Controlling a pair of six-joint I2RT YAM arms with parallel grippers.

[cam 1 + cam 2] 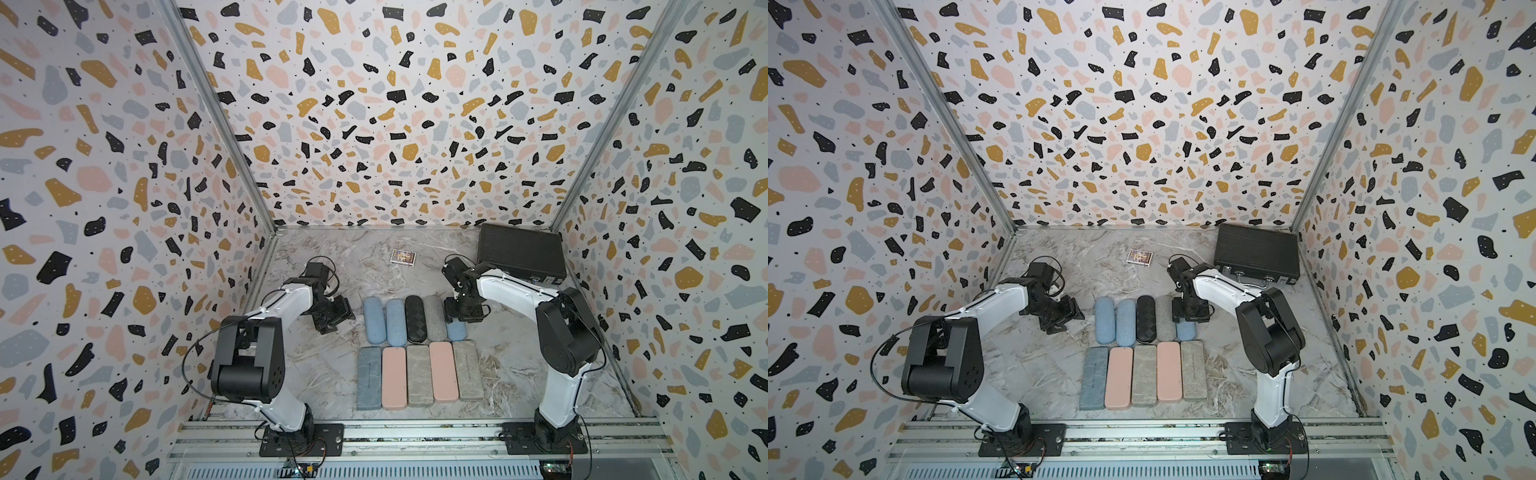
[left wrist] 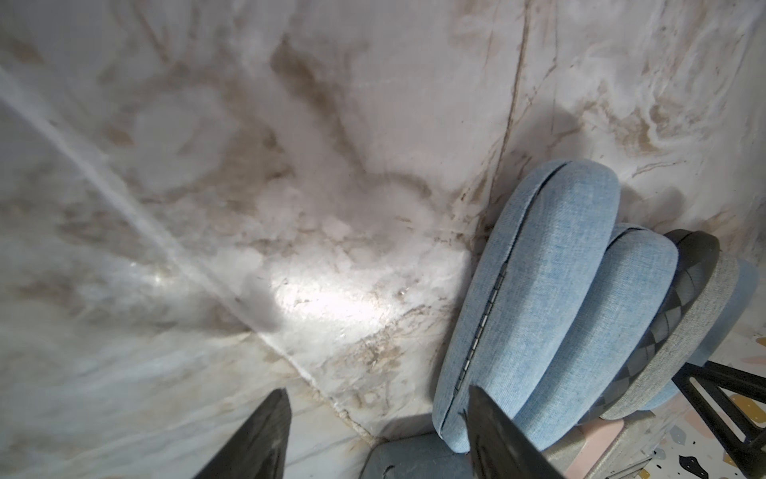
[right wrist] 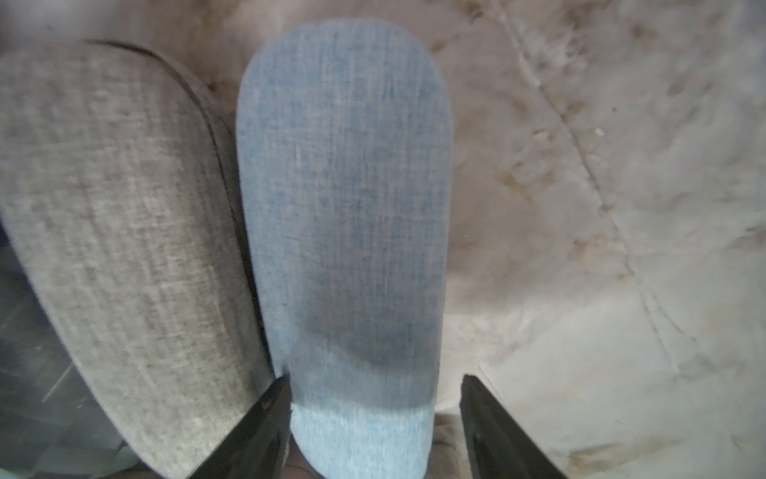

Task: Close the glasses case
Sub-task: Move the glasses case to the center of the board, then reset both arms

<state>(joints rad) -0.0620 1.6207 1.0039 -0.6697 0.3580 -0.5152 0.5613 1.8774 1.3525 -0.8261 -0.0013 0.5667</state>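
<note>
Several glasses cases lie in two rows mid-table in both top views. My right gripper [image 1: 463, 312] [image 3: 373, 383] hangs over the rightmost back-row case, a light blue fabric glasses case [image 1: 457, 331] [image 3: 344, 207], and hides most of it from above. The jaws are open and straddle the case's end: one finger sits against its side next to the grey fabric case [image 3: 124, 228], and the other stands clear of it. The blue case's lid looks down. My left gripper [image 1: 334, 320] [image 2: 377, 394] is open and empty beside the leftmost light blue case [image 1: 372, 320] [image 2: 539, 290].
The front row holds flat cases: blue-grey [image 1: 369, 378], pink [image 1: 393, 378], marbled grey [image 1: 419, 376], pink [image 1: 444, 372], grey [image 1: 467, 370]. A black briefcase [image 1: 521, 251] stands at the back right, with a small printed box [image 1: 403, 257] at the back centre. A metal rail [image 1: 415, 434] runs along the front.
</note>
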